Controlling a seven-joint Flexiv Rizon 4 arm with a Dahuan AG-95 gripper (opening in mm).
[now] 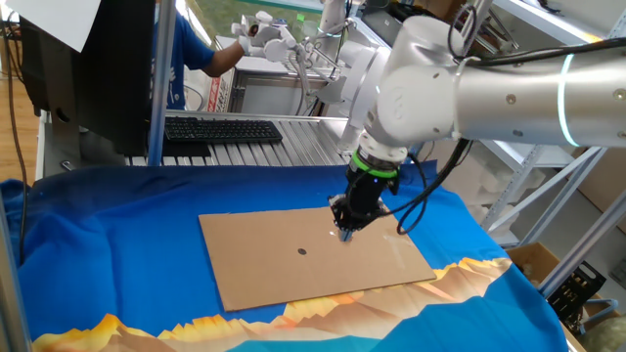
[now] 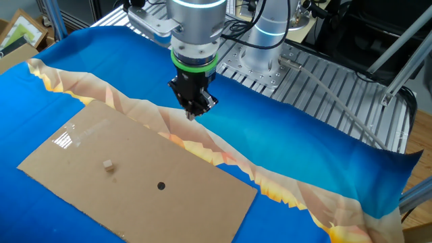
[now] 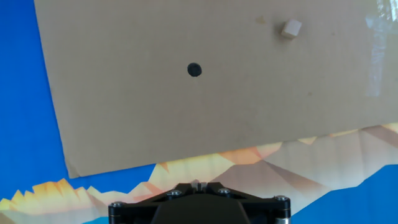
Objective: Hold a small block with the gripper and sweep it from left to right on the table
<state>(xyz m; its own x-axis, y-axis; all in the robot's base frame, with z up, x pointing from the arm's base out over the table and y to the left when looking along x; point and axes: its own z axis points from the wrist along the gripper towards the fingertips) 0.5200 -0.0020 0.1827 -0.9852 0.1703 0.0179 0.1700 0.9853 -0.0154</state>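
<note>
One small block (image 2: 108, 165) lies loose on the cardboard sheet (image 2: 135, 182), near a dark dot (image 2: 160, 185). Well apart, the gripper (image 2: 195, 110) hangs above the table (image 2: 324, 155), its fingers pressed together on nothing.

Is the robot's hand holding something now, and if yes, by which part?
Nothing is held: the tiny pale tan block lies free on the brown cardboard sheet, apart from the black hand.

A tiny pale tan-whitish cube, the small block (image 2: 108, 165), lies loose on the flat brown cardboard sheet (image 2: 81, 175) covering part of the bright blue cloth table (image 2: 324, 135). It rests near a small dark dot, well apart from the black two-finger gripper (image 2: 193, 112).
</note>
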